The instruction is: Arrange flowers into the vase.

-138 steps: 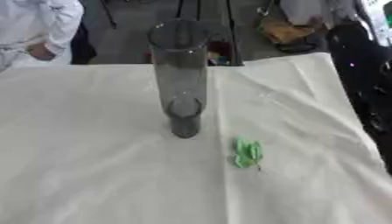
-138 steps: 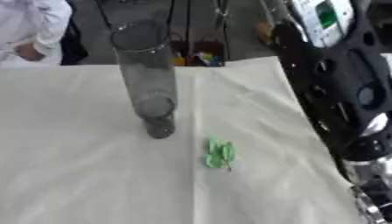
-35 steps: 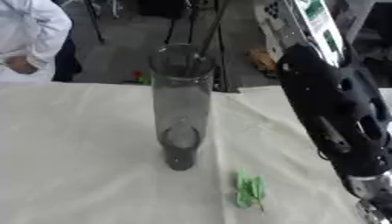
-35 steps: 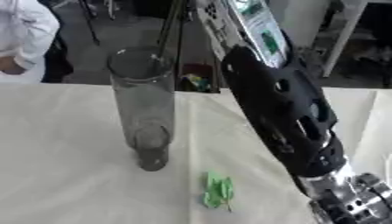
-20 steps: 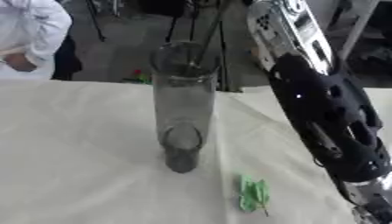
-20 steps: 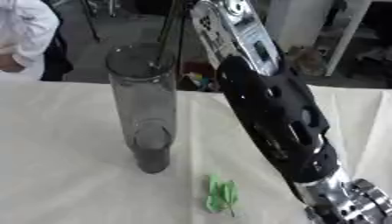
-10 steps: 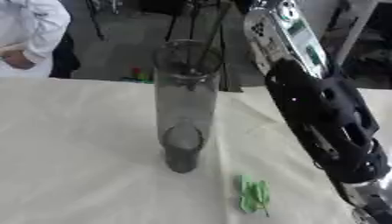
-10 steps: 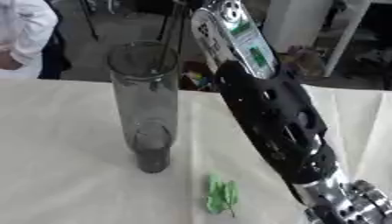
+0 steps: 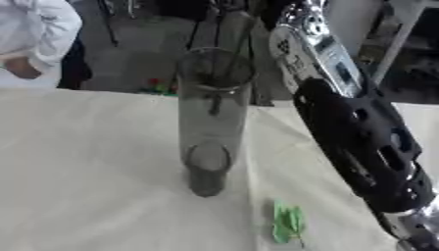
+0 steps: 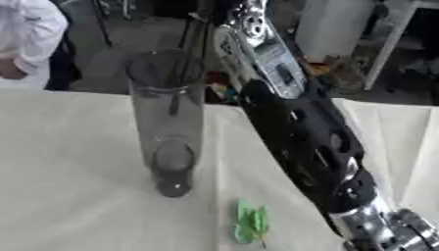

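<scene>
Vase (image 9: 212, 122) upright at centre of the table (image 9: 85, 162), a dark stem inside. Green sprig (image 10: 251, 221) flat on the cloth, near right of it, untouched. Right arm (image 10: 300, 132) now swung in across the right side, closer than a second ago. Hand itself cut off, fingers impossible to tell. Probably lowering a stem into the vase.

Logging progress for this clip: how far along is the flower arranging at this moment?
Barely begun. The tall clear vase stands upright on the white cloth with a dark stem visible inside. A small green leafy piece lies on the cloth beside its base, ungrasped. The right arm reaches in; its hand is cut off at the picture's edge. A stem is still being put in.
</scene>
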Robot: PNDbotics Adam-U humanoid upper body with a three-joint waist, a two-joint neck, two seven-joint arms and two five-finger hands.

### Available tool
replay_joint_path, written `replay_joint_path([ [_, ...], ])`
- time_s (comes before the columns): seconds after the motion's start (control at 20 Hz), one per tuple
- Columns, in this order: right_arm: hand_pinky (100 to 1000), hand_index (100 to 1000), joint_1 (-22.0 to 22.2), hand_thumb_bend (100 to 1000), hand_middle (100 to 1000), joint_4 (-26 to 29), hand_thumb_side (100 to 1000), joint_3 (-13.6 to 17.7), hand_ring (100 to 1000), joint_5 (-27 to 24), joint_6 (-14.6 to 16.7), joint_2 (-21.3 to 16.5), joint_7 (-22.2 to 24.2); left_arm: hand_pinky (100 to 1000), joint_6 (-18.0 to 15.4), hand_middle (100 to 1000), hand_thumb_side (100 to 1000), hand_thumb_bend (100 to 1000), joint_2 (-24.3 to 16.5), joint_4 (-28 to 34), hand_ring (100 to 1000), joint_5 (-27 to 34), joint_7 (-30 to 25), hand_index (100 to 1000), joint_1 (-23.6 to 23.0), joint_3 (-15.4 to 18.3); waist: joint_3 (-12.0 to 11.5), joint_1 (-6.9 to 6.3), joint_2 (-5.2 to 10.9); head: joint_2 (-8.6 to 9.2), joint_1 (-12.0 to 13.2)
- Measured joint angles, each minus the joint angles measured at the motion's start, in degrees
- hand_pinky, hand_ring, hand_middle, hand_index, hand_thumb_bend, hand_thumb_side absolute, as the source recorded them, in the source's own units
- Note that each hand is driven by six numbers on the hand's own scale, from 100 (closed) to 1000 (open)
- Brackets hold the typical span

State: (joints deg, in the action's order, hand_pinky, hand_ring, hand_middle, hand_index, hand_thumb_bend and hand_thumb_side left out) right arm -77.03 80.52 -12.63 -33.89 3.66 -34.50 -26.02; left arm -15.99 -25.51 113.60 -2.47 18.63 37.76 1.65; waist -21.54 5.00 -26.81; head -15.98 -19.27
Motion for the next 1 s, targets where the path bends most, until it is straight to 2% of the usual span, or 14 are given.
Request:
replay_joint_path([
  [0.7, 100, 100, 0.54, 100, 100, -0.34, 779, -0.87, 152, -0.55, -4.03, 0.08, -1.27, 839, -0.12, 890, 1000, 100, 0.33, 0.0, 943, 0.22, 0.12, 945, 0.16, 0.01, 0.0, 0.53, -0.05, 0.0, 0.6],
  [0.85, 100, 100, 0.95, 100, 100, -0.31, 826, -1.2, 208, -0.45, -4.86, 0.08, -1.27, 839, -0.13, 890, 1000, 100, 0.33, 0.0, 943, 0.26, 0.14, 945, 0.17, 0.02, 0.02, 0.77, -0.05, -0.01, 0.86],
  [1.0, 125, 100, 0.97, 100, 100, -0.11, 835, -1.52, 238, 0.19, -5.9, 0.03, -0.98, 839, -0.13, 890, 1000, 100, 0.33, 0.0, 943, 0.27, 0.15, 945, 0.17, 0.03, 0.27, 0.85, -0.05, -0.07, 1.24],
])
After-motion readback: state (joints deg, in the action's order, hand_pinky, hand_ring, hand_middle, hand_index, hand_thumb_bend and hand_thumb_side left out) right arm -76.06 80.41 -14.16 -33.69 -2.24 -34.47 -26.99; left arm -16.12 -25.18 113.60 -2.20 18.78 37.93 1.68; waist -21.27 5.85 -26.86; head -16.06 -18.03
